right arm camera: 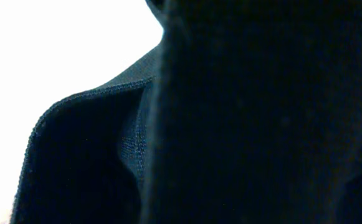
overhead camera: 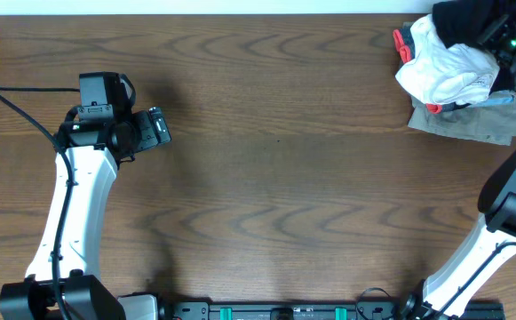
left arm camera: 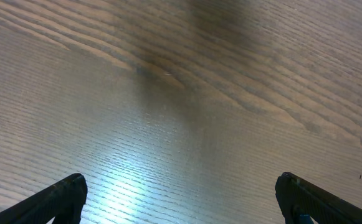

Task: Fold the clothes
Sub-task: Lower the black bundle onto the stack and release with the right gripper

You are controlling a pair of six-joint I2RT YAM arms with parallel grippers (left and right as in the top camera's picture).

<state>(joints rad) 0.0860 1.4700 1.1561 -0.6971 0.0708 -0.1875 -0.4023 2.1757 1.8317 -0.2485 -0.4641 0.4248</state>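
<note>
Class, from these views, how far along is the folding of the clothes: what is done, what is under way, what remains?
Done: nothing is folded. Under way: the right gripper looks shut on the black garment, bunched at the far right corner beside the white garment and grey garment. Remaining: spreading it on the table and every fold; the left gripper hangs open over bare wood.

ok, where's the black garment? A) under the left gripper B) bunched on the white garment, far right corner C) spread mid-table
B: the black garment sits bunched atop the white garment at the far right corner of the table.
</note>
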